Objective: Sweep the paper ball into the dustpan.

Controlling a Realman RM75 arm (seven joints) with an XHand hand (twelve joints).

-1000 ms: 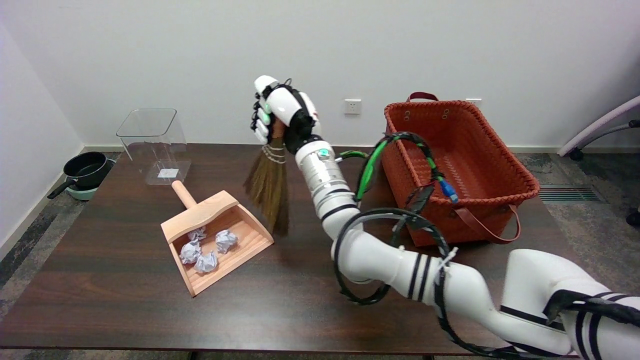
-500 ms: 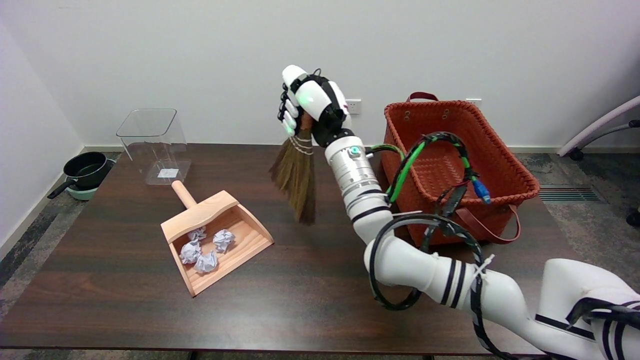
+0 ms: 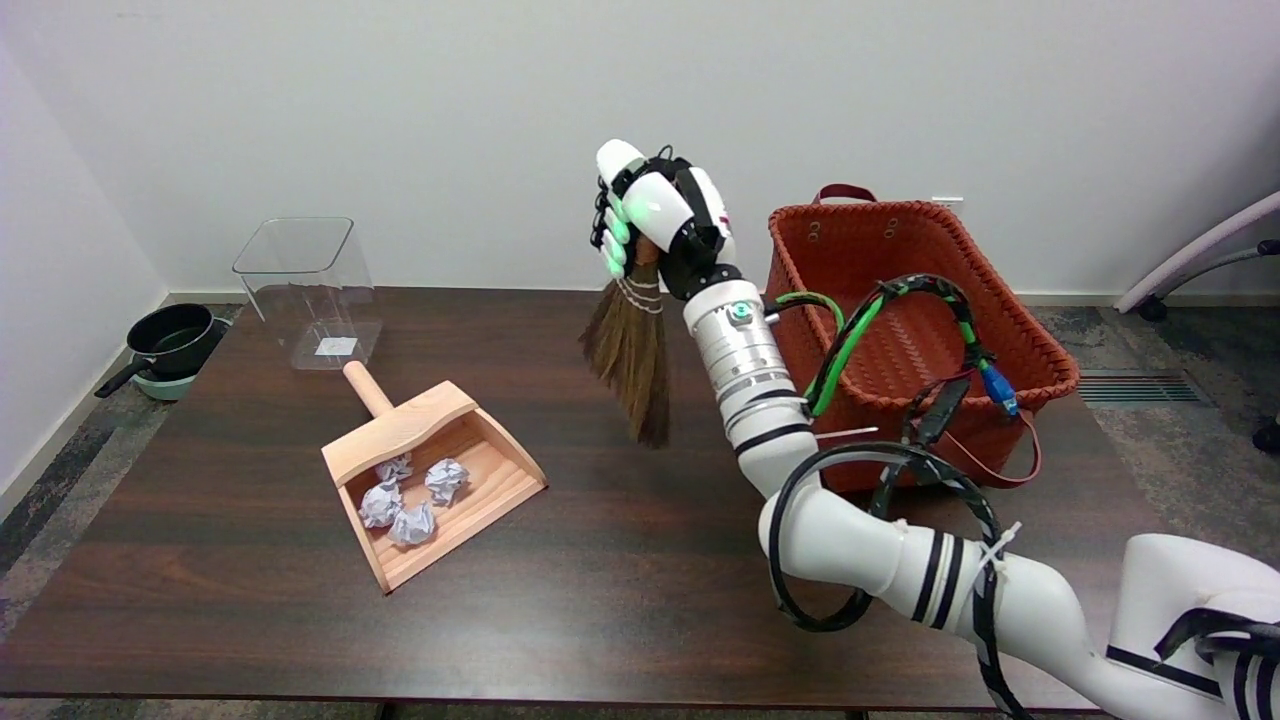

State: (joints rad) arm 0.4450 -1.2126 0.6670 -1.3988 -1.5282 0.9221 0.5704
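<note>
- Rightward and away from the dustpan [image 3: 436,470] is where my right hand [image 3: 655,215] has been travelling over the last second, carrying the broom [image 3: 630,350] with it toward the basket [image 3: 915,330]; nothing else on the table [image 3: 640,600] has shifted.
- Paper balls [image 3: 412,495] are lying inside the dustpan tray, clustered toward its back wall below the handle; I am seeing none loose on the dark wood.
- I am judging the sweeping itself as done, so the step in hand is taking the broom off and setting it down.
- To do that well, I am keeping the bristles lifted off the tabletop so they are not dragging anything, and steering wide of the basket rim just beside my forearm.
- I am also watching the looping cables [image 3: 880,330] on the arm, which are hanging close to the basket edge and could snag.
- Right hand is clenched around the broom's short neck just above the wire binding, fingers wrapped tight, bristles hanging down and tilted slightly.
- Broom tips are hovering over the table, apart from it as far as I can tell.
</note>
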